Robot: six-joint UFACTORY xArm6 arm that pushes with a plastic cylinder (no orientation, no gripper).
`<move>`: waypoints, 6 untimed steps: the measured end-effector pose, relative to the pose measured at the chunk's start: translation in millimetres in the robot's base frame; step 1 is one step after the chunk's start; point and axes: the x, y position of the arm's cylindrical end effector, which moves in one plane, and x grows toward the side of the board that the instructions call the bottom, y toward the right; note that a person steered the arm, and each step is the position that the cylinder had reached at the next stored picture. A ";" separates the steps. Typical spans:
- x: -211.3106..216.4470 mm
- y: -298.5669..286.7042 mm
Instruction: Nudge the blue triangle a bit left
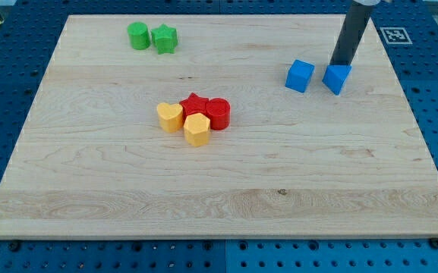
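The blue triangle [337, 78] lies on the wooden board [219, 189] toward the view's upper right. The rod carries no jaws, so there is nothing to open or close; its tip [341, 65] grips nothing and sits at the triangle's far edge, toward the view's top and slightly to its right, touching or very nearly so. Which of the two cannot be told.

Risks, all placed from the triangle:

- A blue cube [299, 76] stands just beside it on the view's left, with a narrow gap. A push that runs long would likely drive the triangle into the cube and shift both.
- The tip is behind the triangle, not squarely on its right side. A leftward stroke from here may catch only a corner, turning the triangle or sliding off it.

The red and yellow cluster [194, 117] and the green pair [152, 36] lie well apart to the left, at no apparent risk.
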 end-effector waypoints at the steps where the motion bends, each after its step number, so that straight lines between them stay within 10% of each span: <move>1: 0.0 0.0; 6: 25.6 34.4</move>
